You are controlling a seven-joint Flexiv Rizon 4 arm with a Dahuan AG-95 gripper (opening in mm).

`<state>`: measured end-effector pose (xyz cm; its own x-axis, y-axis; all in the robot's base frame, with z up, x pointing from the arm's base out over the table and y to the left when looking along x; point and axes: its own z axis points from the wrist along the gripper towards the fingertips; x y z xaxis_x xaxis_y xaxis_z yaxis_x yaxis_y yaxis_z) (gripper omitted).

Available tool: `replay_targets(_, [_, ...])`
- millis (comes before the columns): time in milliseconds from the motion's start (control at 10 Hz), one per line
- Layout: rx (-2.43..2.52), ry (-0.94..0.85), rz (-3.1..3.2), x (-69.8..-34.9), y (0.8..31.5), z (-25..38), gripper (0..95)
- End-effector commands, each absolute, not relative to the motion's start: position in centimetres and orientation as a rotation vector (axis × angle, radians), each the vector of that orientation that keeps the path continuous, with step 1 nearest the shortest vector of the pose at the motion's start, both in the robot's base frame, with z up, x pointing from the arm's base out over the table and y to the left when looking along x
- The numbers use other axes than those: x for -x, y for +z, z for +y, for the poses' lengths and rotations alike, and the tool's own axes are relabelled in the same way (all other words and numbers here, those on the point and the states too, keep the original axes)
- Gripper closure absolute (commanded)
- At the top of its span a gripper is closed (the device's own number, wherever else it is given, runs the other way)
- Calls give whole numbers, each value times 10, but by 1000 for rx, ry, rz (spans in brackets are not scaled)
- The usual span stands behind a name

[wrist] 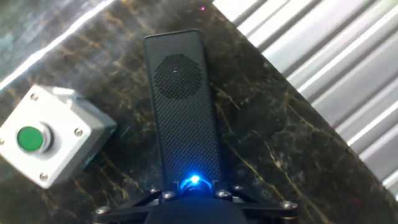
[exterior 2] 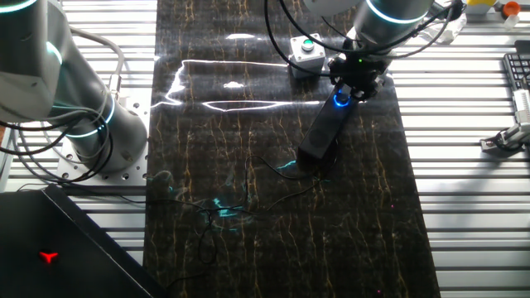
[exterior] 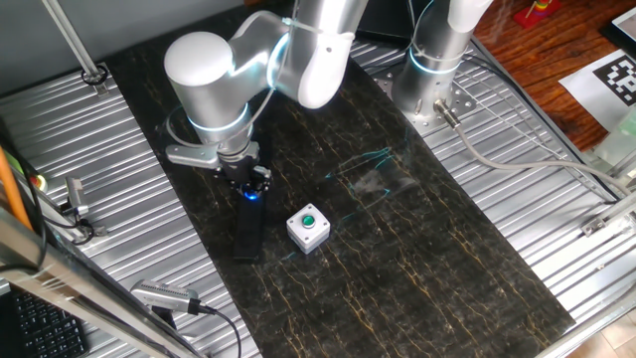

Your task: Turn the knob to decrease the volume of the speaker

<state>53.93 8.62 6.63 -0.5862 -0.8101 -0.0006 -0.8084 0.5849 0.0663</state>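
The knob [exterior 2: 340,101] sits at one end of the speaker [exterior 2: 320,136], marked out by a blue glow, and the gripper [exterior 2: 354,87] is right down on top of it. From one fixed view the black hand hangs straight under the silver wrist, its tip at the lit end of the long black bar [exterior: 248,227], with the glow [exterior: 251,195] showing just beneath the gripper [exterior: 248,185]. The speaker lies flat on the dark marbled mat [exterior: 417,259], its far end pointing away from the arm. In the hand view the bar [wrist: 183,106] runs up the middle, its round grille near the far end, and the blue light [wrist: 194,182] shines at the bottom edge, right where the gripper's black body [wrist: 193,205] cuts it off. The dial itself is hidden under the hand, so I cannot tell whether the fingers are closed on it or only standing around it. Just beside the speaker sits a small white box with a green button [wrist: 30,138] on top; it looks close to the bar without touching it. In the other fixed view that box [exterior 2: 305,53] is beyond the gripper. The mat lies on a ribbed metal table [exterior: 556,199].
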Motion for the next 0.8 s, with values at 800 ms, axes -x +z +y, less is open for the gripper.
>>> replay_targets(800, [-1571,-78,-2683,-539,66,87,760])
